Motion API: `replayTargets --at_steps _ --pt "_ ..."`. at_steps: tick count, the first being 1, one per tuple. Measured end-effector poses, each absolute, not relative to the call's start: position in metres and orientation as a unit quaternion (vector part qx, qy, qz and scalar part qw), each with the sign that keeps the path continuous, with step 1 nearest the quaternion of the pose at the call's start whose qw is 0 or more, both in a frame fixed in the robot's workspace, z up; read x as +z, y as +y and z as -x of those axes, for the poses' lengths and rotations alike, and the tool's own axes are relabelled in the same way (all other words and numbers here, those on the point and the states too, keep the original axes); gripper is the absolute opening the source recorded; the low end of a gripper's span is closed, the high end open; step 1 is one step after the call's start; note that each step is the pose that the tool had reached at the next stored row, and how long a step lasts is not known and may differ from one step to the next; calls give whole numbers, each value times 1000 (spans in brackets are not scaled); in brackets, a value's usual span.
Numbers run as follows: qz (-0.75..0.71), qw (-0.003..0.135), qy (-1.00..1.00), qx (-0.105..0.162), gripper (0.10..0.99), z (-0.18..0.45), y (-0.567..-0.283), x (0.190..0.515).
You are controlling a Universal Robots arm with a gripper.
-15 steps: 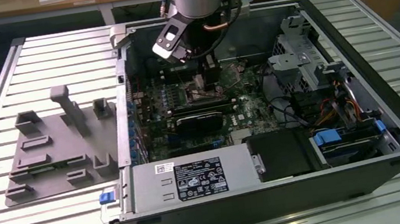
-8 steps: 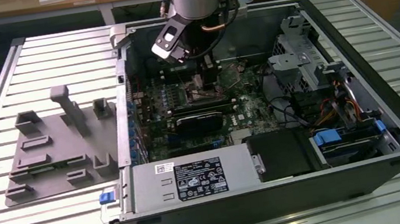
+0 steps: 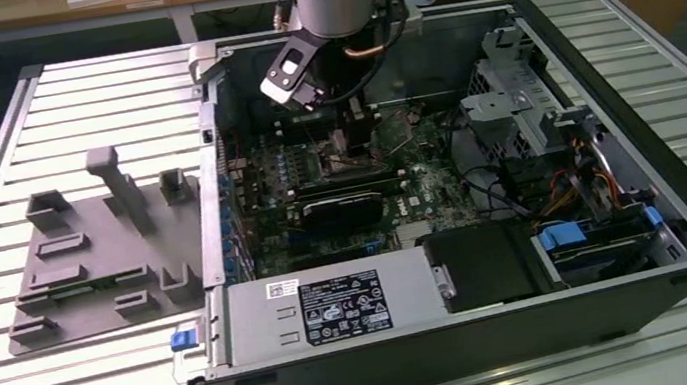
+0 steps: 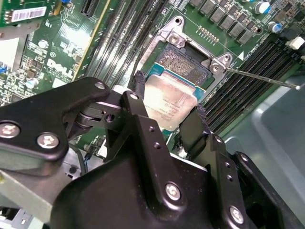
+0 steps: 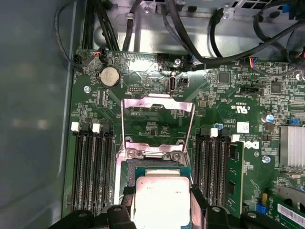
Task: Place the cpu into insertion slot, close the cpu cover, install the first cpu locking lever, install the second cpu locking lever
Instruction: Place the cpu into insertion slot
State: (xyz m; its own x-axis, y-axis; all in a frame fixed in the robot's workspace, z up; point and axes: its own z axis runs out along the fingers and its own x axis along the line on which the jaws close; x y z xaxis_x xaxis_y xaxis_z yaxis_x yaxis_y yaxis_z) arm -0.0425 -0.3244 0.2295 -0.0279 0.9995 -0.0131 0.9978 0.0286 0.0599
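My gripper (image 4: 167, 101) is shut on the cpu (image 4: 164, 107), a flat silver-grey square pinched at two opposite edges by the black fingers (image 4: 138, 85). The chip hangs low over the insertion slot (image 4: 183, 64) and hides its near half, while the pin field and metal rim stay exposed beyond it. In the first wrist view the cpu (image 5: 162, 200) sits in the gripper (image 5: 162, 196), and the cpu cover (image 5: 157, 101) stands swung open past the slot (image 5: 127, 172). A thin locking lever (image 4: 262, 77) sticks out from one slot corner. In the exterior view the gripper (image 3: 352, 141) reaches down into the open case.
Black memory slots (image 5: 90, 167) flank the socket on both sides. Cables (image 5: 190, 28) run along the case wall beyond the board. A black block (image 3: 346, 210) lies on the board near the grey power supply (image 3: 319, 307). A grey fixture plate (image 3: 97, 257) lies at the exterior view's left.
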Motion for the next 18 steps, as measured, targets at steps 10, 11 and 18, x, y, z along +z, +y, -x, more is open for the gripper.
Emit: replayTargets --at_steps 10,11,18 --pt "-697 26 716 16 541 43 -323 221" --pt "-698 26 716 16 541 44 -322 220" --pt "-699 26 714 16 541 47 -321 213"
